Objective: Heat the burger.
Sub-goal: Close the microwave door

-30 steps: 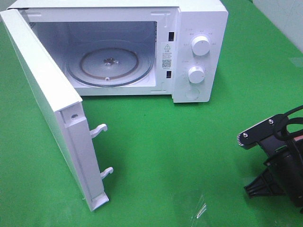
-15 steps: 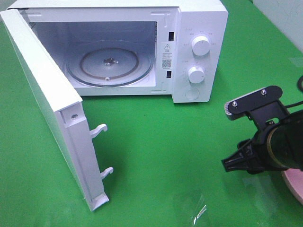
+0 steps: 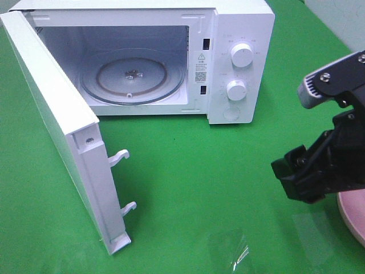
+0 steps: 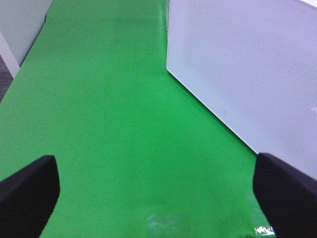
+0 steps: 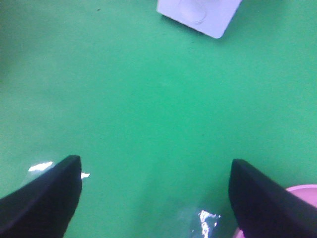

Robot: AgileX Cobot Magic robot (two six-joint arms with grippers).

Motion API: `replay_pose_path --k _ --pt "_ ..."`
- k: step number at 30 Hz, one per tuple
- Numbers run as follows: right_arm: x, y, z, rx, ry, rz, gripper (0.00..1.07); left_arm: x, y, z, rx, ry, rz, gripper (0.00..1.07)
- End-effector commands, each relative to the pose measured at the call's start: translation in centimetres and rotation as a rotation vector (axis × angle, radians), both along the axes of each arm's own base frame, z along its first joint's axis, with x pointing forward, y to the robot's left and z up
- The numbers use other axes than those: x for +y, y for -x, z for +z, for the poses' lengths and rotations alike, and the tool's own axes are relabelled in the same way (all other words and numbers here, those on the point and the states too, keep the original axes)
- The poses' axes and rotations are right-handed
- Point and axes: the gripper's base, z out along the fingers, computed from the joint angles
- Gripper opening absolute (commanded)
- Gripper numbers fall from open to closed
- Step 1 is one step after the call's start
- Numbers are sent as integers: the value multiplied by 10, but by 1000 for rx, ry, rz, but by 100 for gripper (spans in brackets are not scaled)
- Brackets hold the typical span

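The burger is out of view in every frame. Only an edge of a pink plate (image 3: 355, 216) shows at the right border, partly behind my right arm, and again in the right wrist view (image 5: 303, 192). My right gripper (image 3: 307, 176) hovers above the green mat beside that plate, open with nothing between its fingers (image 5: 154, 166). My left gripper (image 4: 156, 163) is open and empty over the mat, next to the microwave door (image 4: 247, 74). It does not show in the high view.
The white microwave (image 3: 242, 25) stands at the back with its door (image 3: 51, 114) swung wide open toward the front left. A glass turntable (image 3: 132, 76) lies inside. Two knobs (image 3: 242, 57) sit on its right panel. Its front corner (image 5: 200, 15) appears in the right wrist view.
My right arm has risen and swung toward the right edge, and its jaws have spread wider. The pink plate's edge has come into view. The microwave is unchanged.
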Motion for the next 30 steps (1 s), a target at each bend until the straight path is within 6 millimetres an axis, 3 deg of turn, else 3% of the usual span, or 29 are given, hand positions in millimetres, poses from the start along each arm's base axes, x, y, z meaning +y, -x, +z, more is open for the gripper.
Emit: replay_pose_path --k 1,13,15,18,22,24,30 --pt "-9 22 11 49 15 107 77 0 -1 0 -14 0 0 98" --pt "-39 59 25 127 -1 90 76 0 -1 0 -14 0 0 98" --pt "-50 73 39 71 -81 81 76 0 -1 0 -14 0 0 98" --pt "-56 79 44 34 -114 77 76 0 -1 0 -14 0 0 98" --pt "-67 85 48 14 -141 17 76 0 -1 0 -14 0 0 98" --pt "-86 93 48 -4 -112 -109 76 0 -1 0 -14 0 0 98" --pt "-101 108 52 -116 -168 -226 76 0 -1 0 -14 0 0 98"
